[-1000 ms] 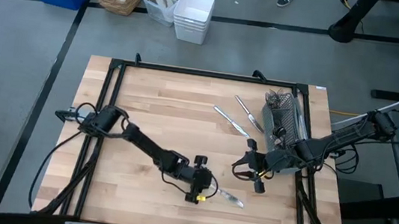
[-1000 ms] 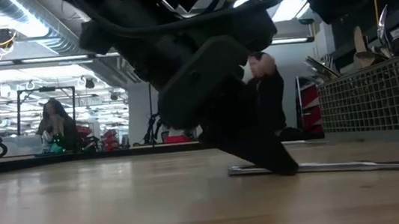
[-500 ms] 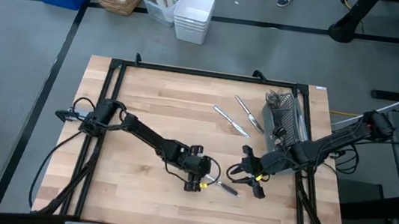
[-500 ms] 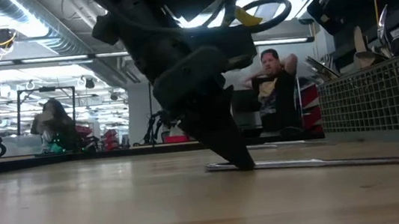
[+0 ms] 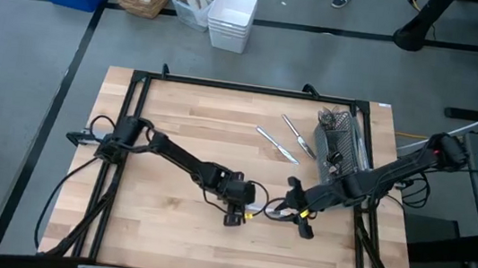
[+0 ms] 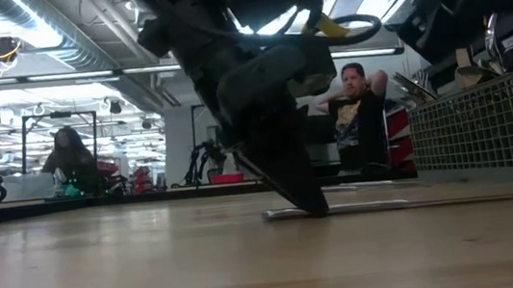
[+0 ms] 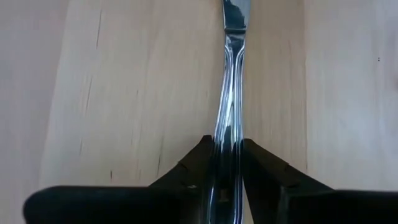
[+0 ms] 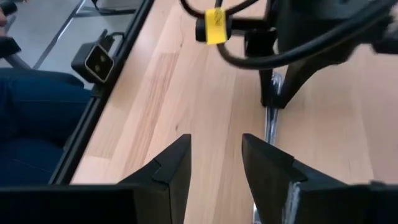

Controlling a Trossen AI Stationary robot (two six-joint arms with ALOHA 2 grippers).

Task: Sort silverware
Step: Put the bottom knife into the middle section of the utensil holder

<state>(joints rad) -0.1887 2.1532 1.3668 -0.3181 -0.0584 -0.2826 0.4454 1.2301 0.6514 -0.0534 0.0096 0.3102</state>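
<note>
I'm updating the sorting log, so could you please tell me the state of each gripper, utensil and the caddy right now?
Left gripper: closing on the knife's handle.
Knife: flat on the table, between the left fingers.
Right gripper: open, empty, raised above the knife.
Two loose utensils: flat on the table, untouched.
Caddy: at the right edge, holding silverware.

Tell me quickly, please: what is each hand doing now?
Left hand: closed on a knife that lies on the table.
Right hand: open, holding nothing, raised above the knife.
</note>
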